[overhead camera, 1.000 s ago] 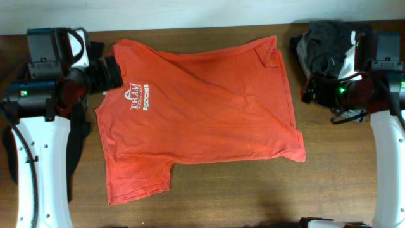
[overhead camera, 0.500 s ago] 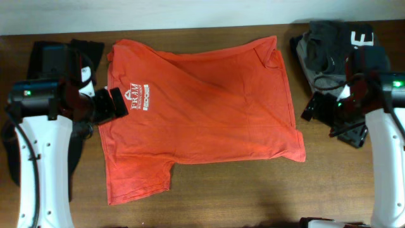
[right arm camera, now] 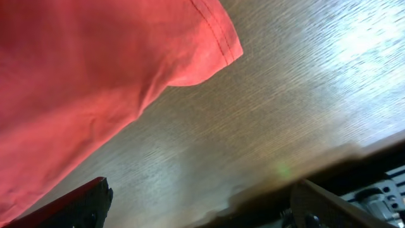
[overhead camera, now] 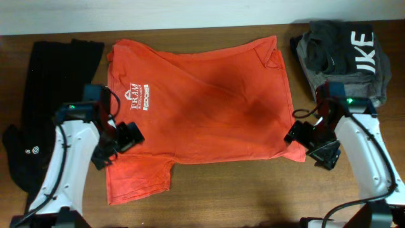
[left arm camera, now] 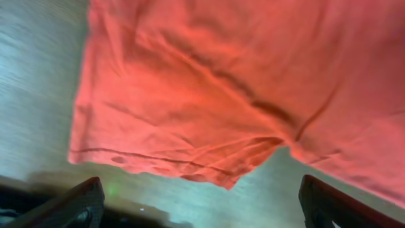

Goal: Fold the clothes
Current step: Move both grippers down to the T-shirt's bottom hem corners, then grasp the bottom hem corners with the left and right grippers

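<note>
T-shirt (overhead camera: 202, 107), orange-red with white lettering (overhead camera: 138, 101), is lying spread out and lightly creased across the middle of a wooden table (overhead camera: 253, 196). The lettering is sitting near its left edge, and one short sleeve (overhead camera: 140, 180) is pointing toward the near edge of the table.

The left gripper (overhead camera: 134, 137) is hovering over the shirt's left side, just above that sleeve. Its jaws are standing wide apart and gripping nothing; its wrist camera is looking down on the sleeve hem between its two fingers (left arm camera: 73, 201).

The right gripper (overhead camera: 295, 134) is hanging at the shirt's near right corner, jaws also wide apart and empty, with bare wood showing under them.

A long black garment (overhead camera: 50, 95) is lying along the left edge. A dark grey one with white letters (overhead camera: 342, 50) is sitting bunched at the far right corner.
</note>
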